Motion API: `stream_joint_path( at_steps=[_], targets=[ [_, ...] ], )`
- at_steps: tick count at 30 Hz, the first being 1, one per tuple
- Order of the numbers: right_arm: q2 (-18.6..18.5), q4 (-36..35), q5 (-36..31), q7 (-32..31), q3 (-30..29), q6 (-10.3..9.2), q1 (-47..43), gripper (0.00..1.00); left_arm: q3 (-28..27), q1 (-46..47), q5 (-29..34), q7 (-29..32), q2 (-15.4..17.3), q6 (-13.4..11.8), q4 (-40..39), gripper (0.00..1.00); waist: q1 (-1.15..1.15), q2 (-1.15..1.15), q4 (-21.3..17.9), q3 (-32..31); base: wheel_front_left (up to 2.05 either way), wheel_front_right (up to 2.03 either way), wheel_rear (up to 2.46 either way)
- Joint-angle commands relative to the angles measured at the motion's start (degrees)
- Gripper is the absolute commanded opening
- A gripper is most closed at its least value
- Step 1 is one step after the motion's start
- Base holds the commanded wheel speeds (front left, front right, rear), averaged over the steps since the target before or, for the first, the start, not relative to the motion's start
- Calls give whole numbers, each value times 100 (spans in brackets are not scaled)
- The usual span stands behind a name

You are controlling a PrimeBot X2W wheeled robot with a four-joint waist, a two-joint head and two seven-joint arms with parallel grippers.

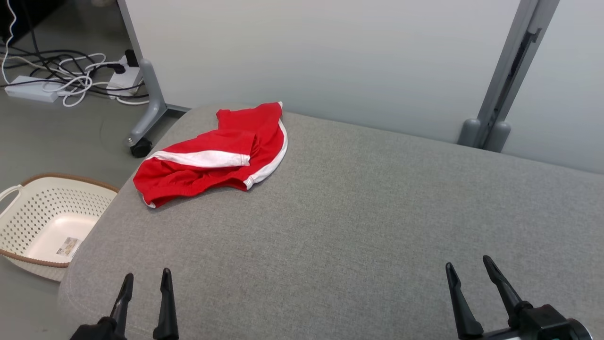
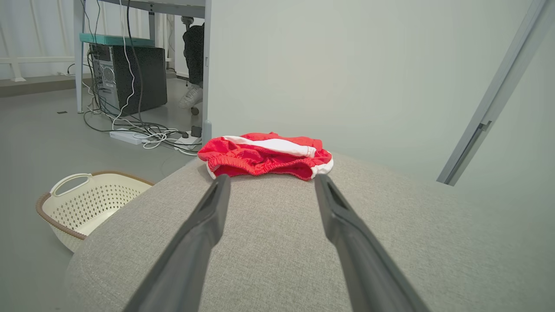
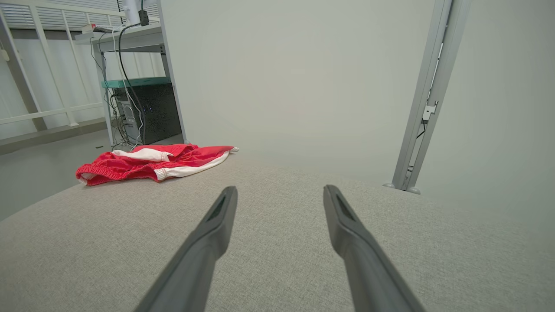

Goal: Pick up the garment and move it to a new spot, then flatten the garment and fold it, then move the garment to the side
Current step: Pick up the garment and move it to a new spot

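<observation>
Garment: red shorts (image 1: pixel 212 153) with white stripes, lay crumpled at 11 o'clock on the grey cushioned surface (image 1: pixel 354 212), near its far left corner, elastic waistband facing the robot.
Left gripper (image 1: pixel 147 274): sat at 7 o'clock in the head view, fingers spread wide, held nothing, well short of the shorts, which lay at its 12 o'clock.
Right gripper (image 1: pixel 467 262): sat at 5 o'clock, fingers spread wide, held nothing, shorts well apart at its 10 o'clock.
Basket (image 1: pixel 71 203): cream, perforated, stood on the floor at 8 o'clock, beside the surface.
Cables (image 1: pixel 71 80): tangled with power strips on the floor at 10 o'clock.
</observation>
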State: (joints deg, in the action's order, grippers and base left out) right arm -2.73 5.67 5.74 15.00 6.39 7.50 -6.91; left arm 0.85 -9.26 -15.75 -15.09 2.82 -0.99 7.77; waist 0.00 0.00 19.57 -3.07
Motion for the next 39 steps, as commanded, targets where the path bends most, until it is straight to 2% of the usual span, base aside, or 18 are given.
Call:
stream_joint_path(
  at_steps=[1,4,7,12,15,18,23,26,30,31,32,33,36,39],
  targets=[
    [-32,-11,-52,27,-27,-1,49,100,-20,182,-4,-9,18,33,-31,100,0,0,4,155,0,0,0],
    [-62,-111,-206,26,-144,-1,226,100,-51,560,-117,-8,16,16,52,100,0,0,-69,692,0,0,0],
    [-262,-302,-337,27,-307,-1,503,100,-26,1305,-305,-8,11,35,275,100,0,0,-128,1468,0,0,0],
    [-764,-663,-454,26,-550,-1,1042,100,30,3174,-512,308,57,175,1215,100,0,0,-177,2840,0,0,0],
    [-991,-806,-479,26,-681,0,1258,100,30,4335,-623,582,138,305,1962,100,0,0,-197,3404,0,0,0],
    [-1179,-918,-495,27,-639,-1,1425,100,2,5379,-699,796,246,350,2758,100,0,0,-296,3798,0,0,0],
    [-1265,-1065,-466,12,-486,-1,1609,100,-129,6638,-752,1040,491,211,4147,100,0,0,-587,4227,0,0,0],
    [-1218,-1092,-442,-14,-491,-3,1601,100,-77,7060,-668,1256,622,58,4911,100,0,0,-742,4357,0,0,0],
    [-1076,-1105,-420,-33,-676,-16,1494,100,55,7311,-593,1605,715,97,5688,100,0,0,-840,4335,0,0,0],
    [-1024,-1071,-407,-34,-692,-16,1480,100,103,7272,-587,1656,713,152,5835,86,0,0,-860,4279,0,0,0],
    [-989,-1028,-409,-34,-680,-15,1466,100,122,7257,-578,1586,745,169,5924,63,0,0,-883,4209,0,0,0],
    [-934,-1012,-398,-34,-653,-15,1483,100,128,7246,-564,1505,809,187,5982,0,0,0,-909,4125,0,0,0],
    [-743,-976,-367,-24,-527,-4,1511,100,180,7227,-548,1191,918,422,5989,0,0,0,-963,3798,0,0,0],
    [-540,-897,-315,-3,-385,1,1502,100,362,7281,-454,862,893,653,5824,0,0,0,-1008,3359,0,0,0]
  ],
)
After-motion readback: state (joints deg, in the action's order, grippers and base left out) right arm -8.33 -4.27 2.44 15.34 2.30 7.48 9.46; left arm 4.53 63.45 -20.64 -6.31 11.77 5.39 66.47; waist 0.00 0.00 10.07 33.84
